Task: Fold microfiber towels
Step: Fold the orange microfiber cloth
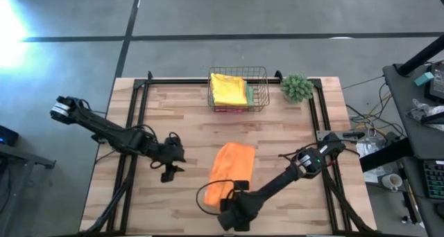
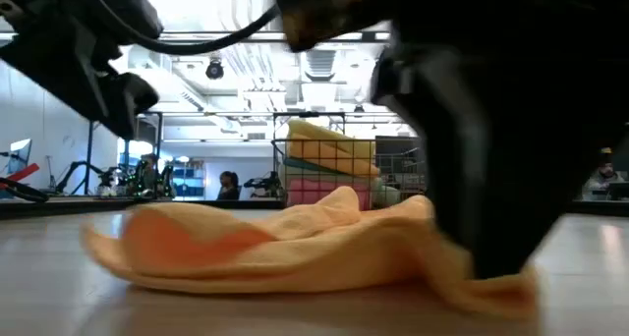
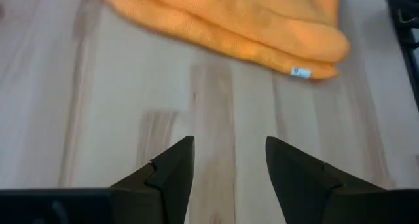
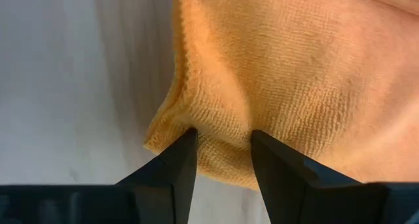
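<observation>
High view: you have an orange towel (image 1: 231, 169) lying partly folded on the wooden table (image 1: 180, 112), in the near middle, its long side running from far to near. Your right gripper (image 1: 234, 195) is down at the towel's near edge. In the right wrist view its fingers (image 4: 171, 178) stand apart with a corner of the orange cloth (image 4: 275, 80) bunched between them; they seem to pinch the hem, though you cannot be sure from this angle that both pads press on it.

Your left gripper (image 1: 169, 169) waits to the left of the towel, apart from it, over bare wood. The left wrist view shows its fingers (image 3: 171, 175) spread with nothing between them, and the towel's folded edge (image 3: 249, 27) beyond. A small white tag (image 3: 300, 72) sits on that edge; its print is too blurred for you to read.

At the far middle of the table stands the copper wire basket (image 1: 260, 81) with a yellow towel (image 1: 227, 89) on top of the stack inside, a green one (image 1: 249, 93) showing at its right. In the low view, pink cloth (image 2: 313, 192) shows under them. The small green plant (image 1: 297, 87) stands just right of the basket.
</observation>
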